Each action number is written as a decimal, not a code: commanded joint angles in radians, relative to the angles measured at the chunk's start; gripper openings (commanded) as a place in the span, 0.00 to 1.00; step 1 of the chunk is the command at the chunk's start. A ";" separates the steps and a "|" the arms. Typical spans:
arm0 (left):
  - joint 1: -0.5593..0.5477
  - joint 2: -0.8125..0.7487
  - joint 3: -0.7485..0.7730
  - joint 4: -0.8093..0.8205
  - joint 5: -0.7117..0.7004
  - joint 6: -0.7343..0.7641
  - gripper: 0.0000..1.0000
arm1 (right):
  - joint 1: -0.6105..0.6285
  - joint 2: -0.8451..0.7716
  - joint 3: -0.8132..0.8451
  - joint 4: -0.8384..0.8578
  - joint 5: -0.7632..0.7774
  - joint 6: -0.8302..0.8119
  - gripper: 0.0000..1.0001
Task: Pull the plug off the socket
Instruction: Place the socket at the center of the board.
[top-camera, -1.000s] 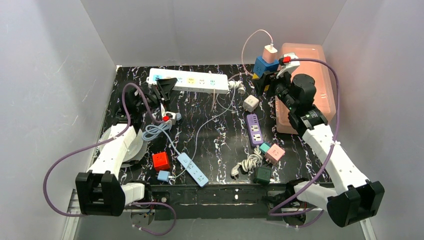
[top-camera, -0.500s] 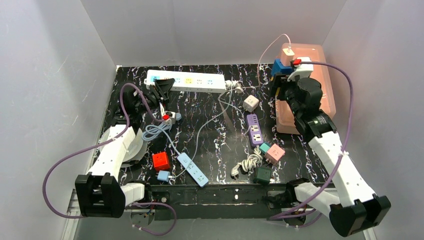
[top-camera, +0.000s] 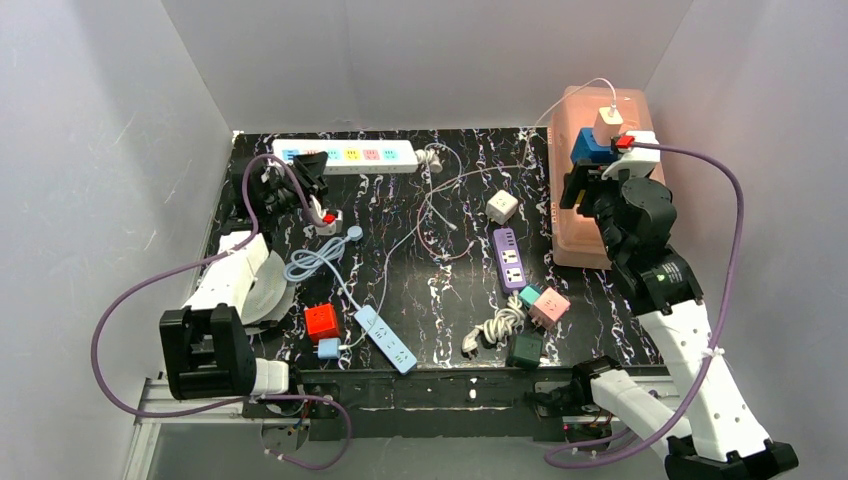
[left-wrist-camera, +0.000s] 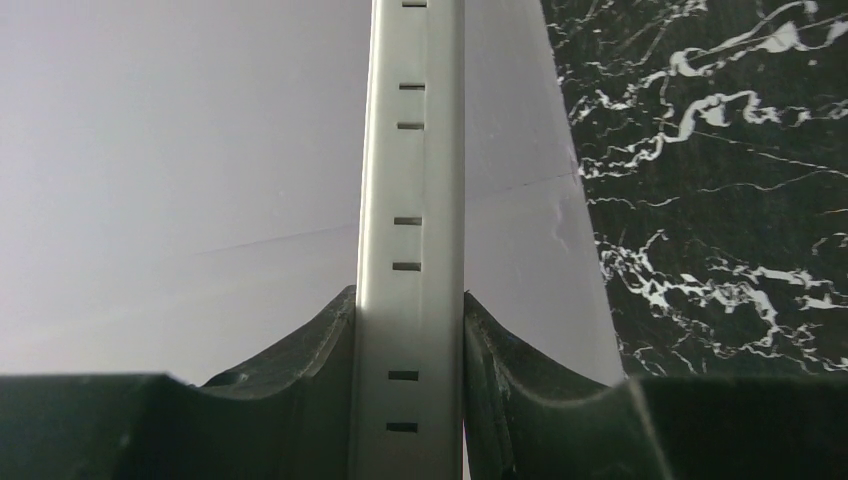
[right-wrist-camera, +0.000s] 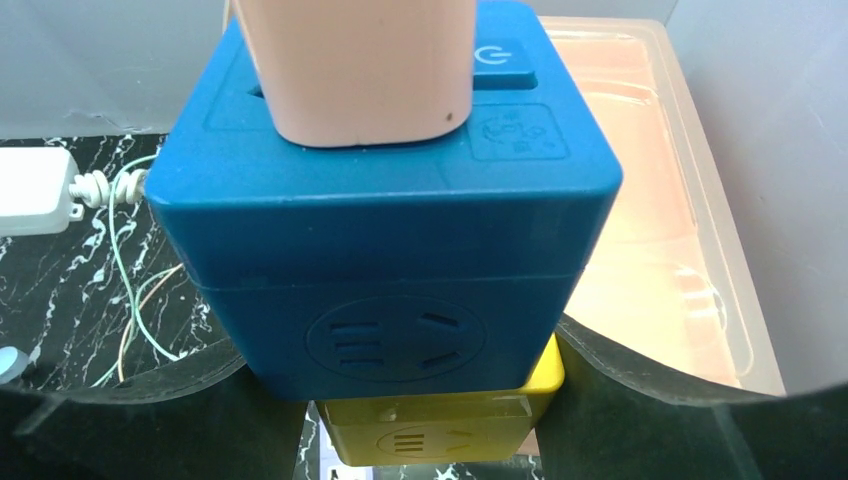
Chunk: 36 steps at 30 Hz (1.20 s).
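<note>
The socket (top-camera: 345, 155), a long white strip with pastel outlet faces, lies along the table's back edge. My left gripper (top-camera: 312, 172) is shut on it. In the left wrist view the white strip (left-wrist-camera: 410, 150) runs straight up between both fingers of that gripper (left-wrist-camera: 410, 295). The plug (top-camera: 590, 148) is a blue cube adapter with a peach charger (top-camera: 608, 125) on top and a yellow cube (right-wrist-camera: 440, 425) beneath. My right gripper (top-camera: 583, 178) is shut on it, holding it well apart from the socket above the pink bin (top-camera: 640, 110). Close up, the blue cube (right-wrist-camera: 400, 230) fills the right gripper (right-wrist-camera: 400, 360).
On the black marbled table lie a purple strip (top-camera: 510, 257), a slim light-blue strip (top-camera: 385, 338), a red cube (top-camera: 322, 320), a white cube (top-camera: 502, 206), pink and green cubes (top-camera: 545, 300) and loose thin cords (top-camera: 440, 200). Grey walls enclose three sides.
My right gripper has carried the cube stack rightward and slightly to the front, over the pink bin. My left gripper has dragged the white strip to the left along the back edge.
</note>
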 joint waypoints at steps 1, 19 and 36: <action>-0.001 0.013 -0.032 0.105 0.028 0.089 0.00 | -0.003 -0.055 0.079 0.034 0.070 -0.014 0.01; 0.003 0.117 -0.278 0.016 0.053 0.434 0.00 | -0.003 -0.142 0.212 -0.050 0.098 -0.038 0.01; 0.004 0.324 -0.317 0.163 -0.118 0.463 0.98 | -0.001 -0.093 0.120 -0.107 -0.389 0.079 0.01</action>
